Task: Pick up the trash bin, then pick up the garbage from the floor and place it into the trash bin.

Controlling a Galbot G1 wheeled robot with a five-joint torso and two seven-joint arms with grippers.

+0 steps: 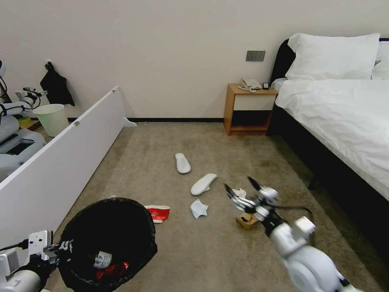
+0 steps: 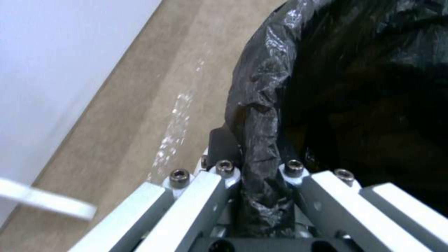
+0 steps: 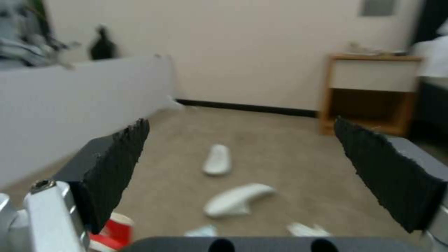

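At the far left of the head view, the left gripper [image 1: 60,248] is seen clamped on the near rim of the trash bin [image 1: 109,243], which is held low at the robot's left. In the left wrist view, the fingers [image 2: 224,147] are pressed together on a fold of the black bag [image 2: 261,115] lining the rim. Inside the bin, a clear bottle [image 1: 101,259] and a crumpled red wrapper [image 1: 112,269] are visible. Just beside the bin, a flattened red paper cup [image 1: 159,212] is shown on the carpet [image 1: 194,251]. Farther on, two white slippers [image 1: 182,163] [image 1: 203,183] and a crumpled tissue [image 1: 198,208] are scattered. To the right, the right gripper [image 1: 242,187] is held above the floor with its fingers [image 3: 117,168] spread wide and nothing between them. Beneath the right arm, a brown cardboard box [image 1: 246,221] is partly covered, with a second tissue [image 1: 240,192] near it.
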